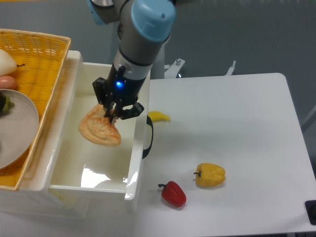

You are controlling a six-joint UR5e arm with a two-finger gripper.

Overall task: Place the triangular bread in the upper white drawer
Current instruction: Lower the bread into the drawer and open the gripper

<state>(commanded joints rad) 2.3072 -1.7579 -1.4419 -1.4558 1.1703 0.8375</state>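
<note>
Centrally, the gripper (112,114) pinches the triangular bread (100,130) by its upper edge. It hangs inside the upper white drawer (58,148).

arm: reaching down-left from top | end effector (113,113): fingers pinched, pointing down

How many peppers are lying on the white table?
2. The yellow pepper lies near the front of the table, and the red pepper lies to its left, closer to the drawer. No others show.
</note>
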